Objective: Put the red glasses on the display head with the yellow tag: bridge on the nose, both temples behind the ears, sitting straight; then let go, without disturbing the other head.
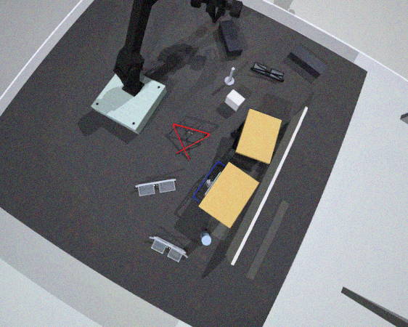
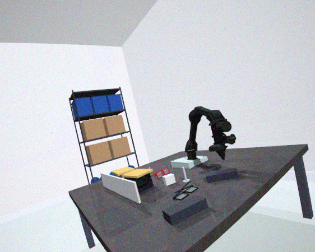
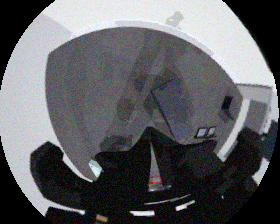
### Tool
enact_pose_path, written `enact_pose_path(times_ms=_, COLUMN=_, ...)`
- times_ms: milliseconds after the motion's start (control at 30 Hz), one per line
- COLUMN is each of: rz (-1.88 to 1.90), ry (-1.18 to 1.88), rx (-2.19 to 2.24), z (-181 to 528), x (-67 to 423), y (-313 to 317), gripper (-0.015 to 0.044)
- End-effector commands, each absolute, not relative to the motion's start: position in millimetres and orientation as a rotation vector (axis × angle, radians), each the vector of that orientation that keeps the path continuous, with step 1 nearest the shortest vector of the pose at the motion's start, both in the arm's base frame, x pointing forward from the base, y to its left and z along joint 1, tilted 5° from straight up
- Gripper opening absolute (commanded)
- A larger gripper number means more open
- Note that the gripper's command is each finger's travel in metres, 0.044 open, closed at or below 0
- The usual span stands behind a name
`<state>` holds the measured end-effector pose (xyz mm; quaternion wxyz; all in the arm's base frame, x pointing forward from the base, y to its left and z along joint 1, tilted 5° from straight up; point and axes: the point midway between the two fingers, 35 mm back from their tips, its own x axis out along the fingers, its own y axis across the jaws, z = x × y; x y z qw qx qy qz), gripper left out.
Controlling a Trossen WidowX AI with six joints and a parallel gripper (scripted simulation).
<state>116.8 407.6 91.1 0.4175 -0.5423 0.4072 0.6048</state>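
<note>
The red glasses (image 1: pixel 192 129) (image 3: pixel 155 181) are on the table, front upright and temples crossing behind; the exterior view shows their lens rims too. My gripper (image 1: pixel 215 19) (image 2: pixel 223 158) (image 3: pixel 149 129) is shut and empty, held above the table beyond a dark block, far from the red glasses. Two yellow-orange boards (image 1: pixel 258 136) (image 1: pixel 229 195) stand side by side and cover what is beneath them. Dark shapes (image 2: pixel 144 182) show under one board. A blue glasses frame (image 1: pixel 205 181) sticks out from under the other. Neither head's face nor a yellow tag can be made out.
A white cube (image 1: pixel 235 99) (image 2: pixel 168 179) and a thin post stand (image 1: pixel 229 81) (image 2: pixel 186 181) are near the red glasses. Black glasses (image 1: pixel 268 71), dark blocks (image 1: pixel 230 38) (image 1: pixel 308 62), two clear pairs (image 1: pixel 156 186) (image 1: pixel 168 248), a blue cylinder (image 1: pixel 206 239) and a white panel (image 1: pixel 270 185) lie around.
</note>
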Motion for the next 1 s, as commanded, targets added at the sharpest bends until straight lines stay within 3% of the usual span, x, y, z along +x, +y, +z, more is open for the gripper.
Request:
enact_pose_path(times_ms=0, rz=1.512, ry=1.027, rx=-1.35, z=89.8, x=116.8, y=409.9, gripper=0.0)
enact_pose_path(times_ms=967, rz=1.512, ry=1.027, rx=-1.35, z=43.1, x=113.9, y=413.5, gripper=0.0)
